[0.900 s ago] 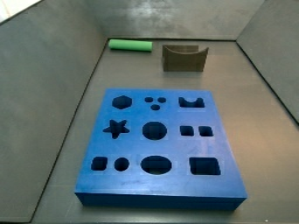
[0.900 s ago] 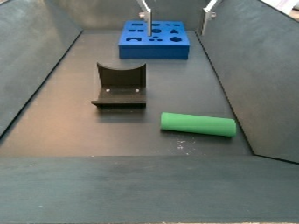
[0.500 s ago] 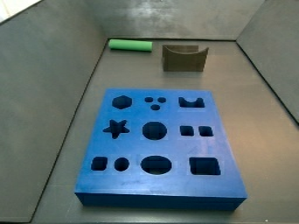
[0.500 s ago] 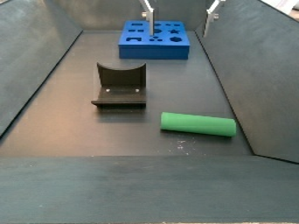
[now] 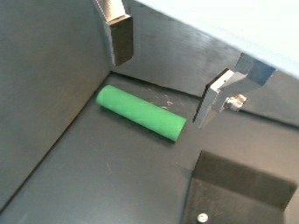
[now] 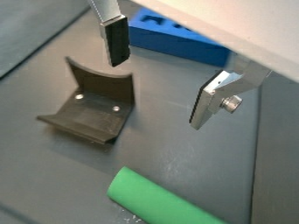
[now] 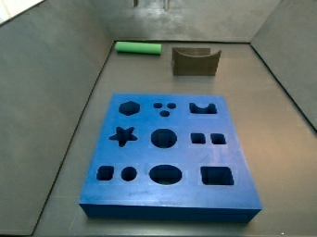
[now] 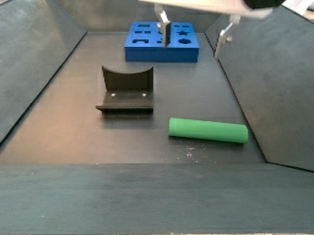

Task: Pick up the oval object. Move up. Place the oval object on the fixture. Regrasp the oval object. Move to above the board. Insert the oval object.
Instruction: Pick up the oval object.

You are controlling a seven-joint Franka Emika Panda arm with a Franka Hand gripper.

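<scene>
Wrist view, gripper: the gripper [image 5: 167,67] hangs wide open, nothing between its silver fingers [image 5: 121,39]; the oval object [image 5: 142,113] lies flat on the dark floor [image 5: 70,166] below the gap, untouched.
Wrist view, fixture: the fixture [image 6: 86,101] sits on the floor beneath the gripper [image 6: 162,74], with the board [image 6: 176,39] beyond it and one end of the oval object [image 6: 158,202] on the nearer side; jaws spread, holding nothing.
Side view, change: the gripper [image 7: 154,6] now pokes in at the far top edge, where half a second back there was only wall; the oval object [image 7: 139,47] and the fixture [image 7: 195,61] have not budged, the peg to the fixture's left, apart from it.
Side view, surface: the board [image 7: 173,155] fills the near floor of a grey walled bin.
Side view, opposite end: the gripper [image 8: 192,22] has come lower, well on the near side of the far board [image 8: 162,42]; the fixture [image 8: 127,89] mid-floor, the oval object [image 8: 208,130] near right, beside the wall [image 8: 276,83].
</scene>
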